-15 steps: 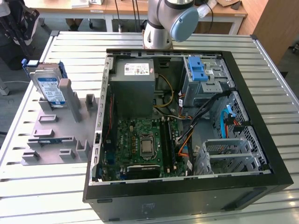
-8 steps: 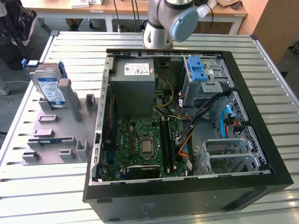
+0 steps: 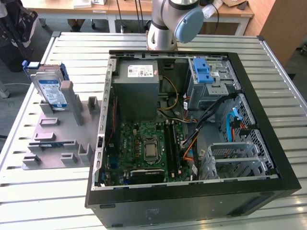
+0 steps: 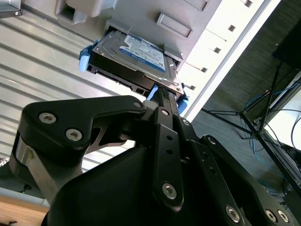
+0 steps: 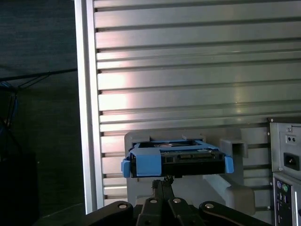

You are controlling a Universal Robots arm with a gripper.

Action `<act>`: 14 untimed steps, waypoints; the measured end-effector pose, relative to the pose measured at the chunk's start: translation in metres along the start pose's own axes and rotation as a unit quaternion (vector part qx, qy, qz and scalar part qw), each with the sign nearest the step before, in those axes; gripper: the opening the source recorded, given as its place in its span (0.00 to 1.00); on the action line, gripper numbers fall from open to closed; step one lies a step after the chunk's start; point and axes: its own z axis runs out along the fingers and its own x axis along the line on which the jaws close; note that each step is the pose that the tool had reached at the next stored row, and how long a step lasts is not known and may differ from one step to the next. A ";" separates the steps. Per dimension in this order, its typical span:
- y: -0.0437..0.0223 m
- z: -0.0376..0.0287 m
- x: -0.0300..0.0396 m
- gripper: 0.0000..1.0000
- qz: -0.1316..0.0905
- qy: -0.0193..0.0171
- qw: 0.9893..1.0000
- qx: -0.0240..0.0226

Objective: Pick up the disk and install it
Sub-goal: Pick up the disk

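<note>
The flat silver metal disk with a white-and-blue label and a blue plastic frame (image 3: 52, 91) leans in a slot of the grey plastic stand (image 3: 57, 139). The stand sits on the ribbed metal table (image 3: 43, 191), at the exterior view's left. Propped up like that, the disk's edge sticks out, likely so it is easy to grab.

In both wrist views the black claw (image 4: 163, 92) (image 5: 164, 180) points at the end of the disk (image 5: 176, 160). Its two fingers look pressed together and hold nothing.

The big black computer box (image 3: 192, 191) lies open beside the stand, so parts can go in from above.

Exterior view high over the case (image 3: 168, 194); both wrist views close on the disk (image 4: 136, 54) (image 5: 188, 162).
</note>
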 end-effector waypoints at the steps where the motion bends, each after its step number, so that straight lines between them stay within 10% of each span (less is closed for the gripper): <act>1: 0.0000 0.0000 0.0000 0.11 0.000 0.000 1.000 0.000; 14: 0.0000 0.0001 0.0000 0.11 -0.023 0.001 1.000 0.000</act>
